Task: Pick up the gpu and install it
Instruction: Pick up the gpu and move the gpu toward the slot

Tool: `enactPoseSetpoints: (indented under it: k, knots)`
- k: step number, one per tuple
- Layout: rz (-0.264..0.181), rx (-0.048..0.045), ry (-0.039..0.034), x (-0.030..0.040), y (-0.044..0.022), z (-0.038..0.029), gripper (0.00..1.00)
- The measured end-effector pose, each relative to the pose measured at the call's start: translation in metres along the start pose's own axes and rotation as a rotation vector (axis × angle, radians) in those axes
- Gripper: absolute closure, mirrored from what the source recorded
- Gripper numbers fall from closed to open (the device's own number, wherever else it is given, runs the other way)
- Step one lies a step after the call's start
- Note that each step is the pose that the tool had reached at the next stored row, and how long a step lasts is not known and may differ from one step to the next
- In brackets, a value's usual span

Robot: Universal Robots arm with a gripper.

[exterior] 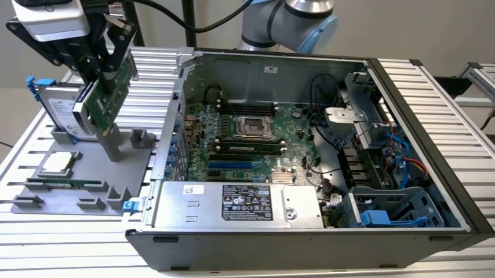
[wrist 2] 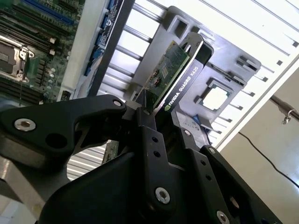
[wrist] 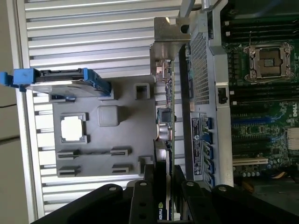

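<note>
In the exterior view, the gray tray (exterior: 77, 174) on the slatted table (exterior: 54, 243) holds a hard drive (exterior: 60, 110) standing on edge. It also holds a processor chip (exterior: 60, 164) in a square pocket and a memory stick (exterior: 66, 184) standing on edge. The gripper (exterior: 104, 66) pinches the gpu (exterior: 108, 101) by its upper part. The card hangs tilted over the tray, its lower edge near a gray post, between the drive and the open computer case (exterior: 309, 249). Inside the case the motherboard (exterior: 247, 139) lies uncovered.

In the second wrist view, black fingers (wrist 2: 148, 126) press on both faces of the gpu (wrist 2: 170, 77), with the tray (wrist 2: 219, 60) behind it.

In the first wrist view, the gpu (wrist: 164, 116) shows edge-on, just beside the case wall (wrist: 201, 93). Open tray (wrist: 107, 140) floor lies between it and the hard drive (wrist: 60, 84).
</note>
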State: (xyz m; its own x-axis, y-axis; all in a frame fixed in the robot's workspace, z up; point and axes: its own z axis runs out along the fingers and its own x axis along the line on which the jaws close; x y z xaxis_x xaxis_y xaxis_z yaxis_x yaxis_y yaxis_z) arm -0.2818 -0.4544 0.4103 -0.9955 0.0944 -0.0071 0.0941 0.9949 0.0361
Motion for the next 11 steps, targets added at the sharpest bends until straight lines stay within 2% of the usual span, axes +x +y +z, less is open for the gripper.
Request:
enactPoseSetpoints:
  k: [6,11]
  knots:
    - [0.0,0.0001,0.0001,-0.0083,0.0008,-0.0002,1.0]
    - [0.0,0.0002,0.0004,-0.0089,0.0009,-0.0003,1.0]
